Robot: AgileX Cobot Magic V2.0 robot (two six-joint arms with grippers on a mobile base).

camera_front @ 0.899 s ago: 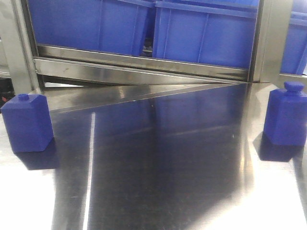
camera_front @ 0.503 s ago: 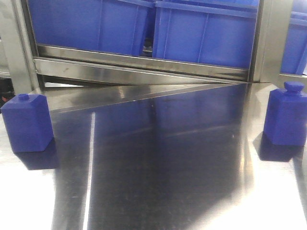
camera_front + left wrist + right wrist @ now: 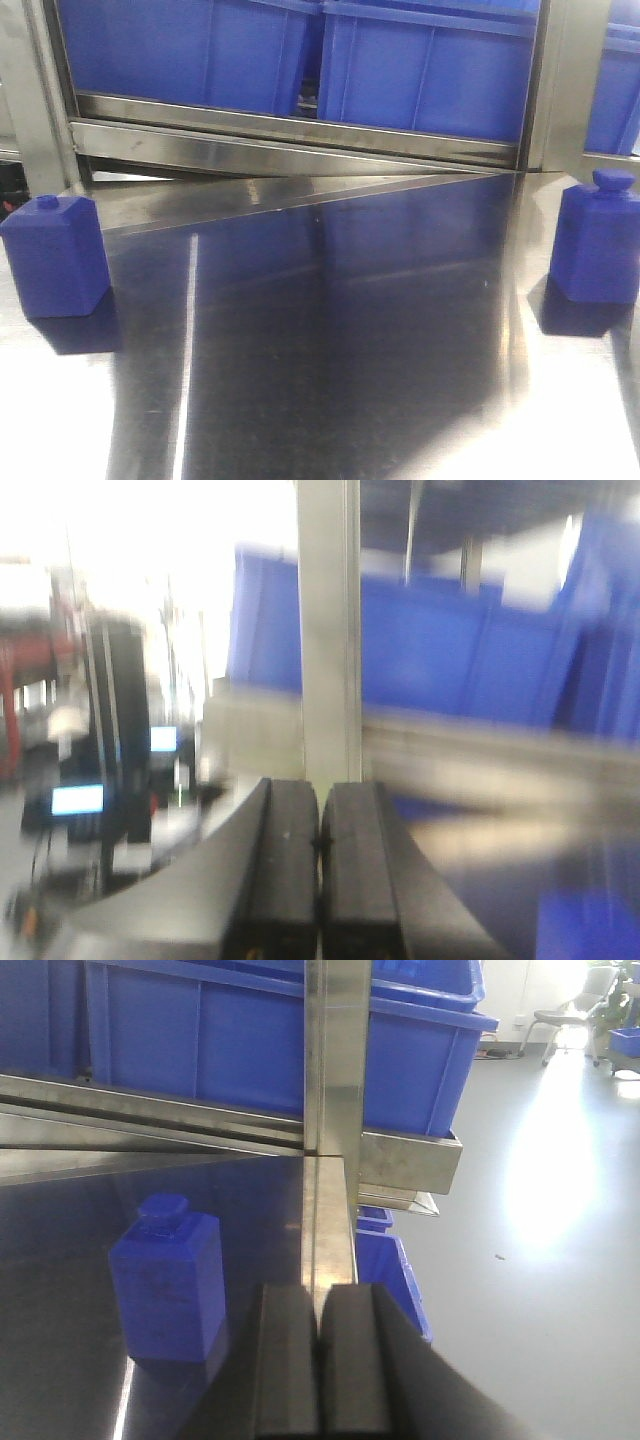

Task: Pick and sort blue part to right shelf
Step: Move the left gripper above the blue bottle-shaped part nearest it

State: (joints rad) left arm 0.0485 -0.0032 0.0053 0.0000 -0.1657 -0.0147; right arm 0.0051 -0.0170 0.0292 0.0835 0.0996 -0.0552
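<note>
Standing upright on steel table, blue part, far left

Warehouse (steel rack, blue bins)

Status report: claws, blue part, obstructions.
Left claw shut, empty. Right claw shut, empty. Blue part upright on table, left. Capped block right. Nothing blocking.

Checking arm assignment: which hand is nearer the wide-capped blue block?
Right. The wide-capped blue block stands just ahead-left of the shut right hand. The left hand is also shut; its view is blurred, with no capped block discernible.
</note>
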